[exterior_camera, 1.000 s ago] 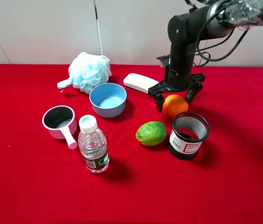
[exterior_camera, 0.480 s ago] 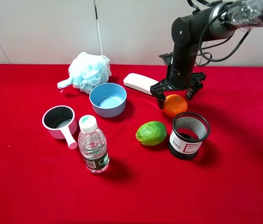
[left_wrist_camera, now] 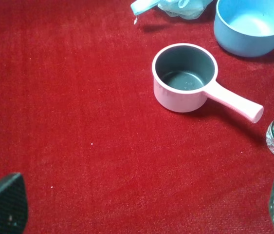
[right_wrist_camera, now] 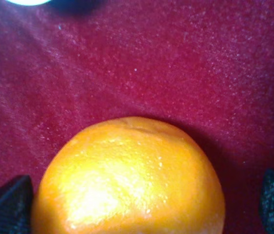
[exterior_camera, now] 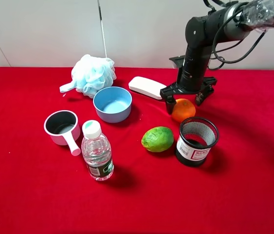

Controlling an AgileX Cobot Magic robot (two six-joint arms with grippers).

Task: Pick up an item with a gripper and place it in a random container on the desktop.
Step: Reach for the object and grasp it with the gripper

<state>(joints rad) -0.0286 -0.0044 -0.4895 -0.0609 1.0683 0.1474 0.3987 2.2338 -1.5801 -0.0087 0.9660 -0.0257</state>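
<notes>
The orange fruit (exterior_camera: pixel 183 109) sits on the red cloth desktop (exterior_camera: pixel 29 185), right of the middle. My right gripper (exterior_camera: pixel 184 101) is open and low over it, with one finger on each side. In the right wrist view the fruit (right_wrist_camera: pixel 129 180) fills the space between the fingertips (right_wrist_camera: pixel 8 209), which do not touch it. The light-blue bowl (exterior_camera: pixel 112 114) stands empty to the left of the fruit. My left gripper (left_wrist_camera: pixel 141 207) is open and empty above bare cloth. The bowl (left_wrist_camera: pixel 244 44) shows beyond it in the left wrist view.
A green lime (exterior_camera: pixel 157 139) and a black mesh cup (exterior_camera: pixel 196 141) stand just in front of the orange. A white flat case (exterior_camera: pixel 147 87) lies behind it. A handled pot (exterior_camera: pixel 62 127), a water bottle (exterior_camera: pixel 97 151) and a blue bath puff (exterior_camera: pixel 94 74) stand on the left.
My right arm has shifted a little to the right and back, with the open gripper still around the orange. The orange has barely moved.
</notes>
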